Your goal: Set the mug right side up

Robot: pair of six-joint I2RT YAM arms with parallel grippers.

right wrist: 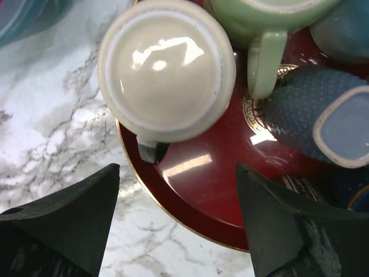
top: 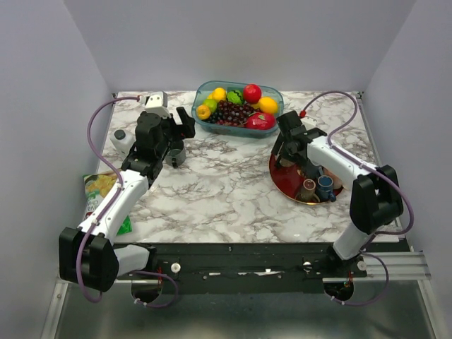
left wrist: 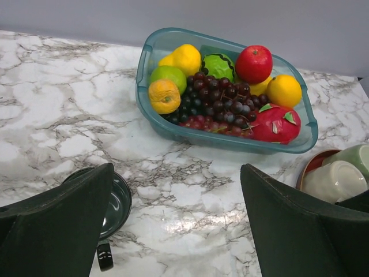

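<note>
Right wrist: cream mug inverted (base up), axis vertical.

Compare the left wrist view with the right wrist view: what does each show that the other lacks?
Only the left wrist: a dark cup and the open left gripper. Only the right wrist: a blue textured mug and the open right gripper. Both: the fruit basket (just its edge in the right), the cream mug, base up, the green mug and the red tray.

A robot lab cell: plain grey walls box in a marble-topped table.
</note>
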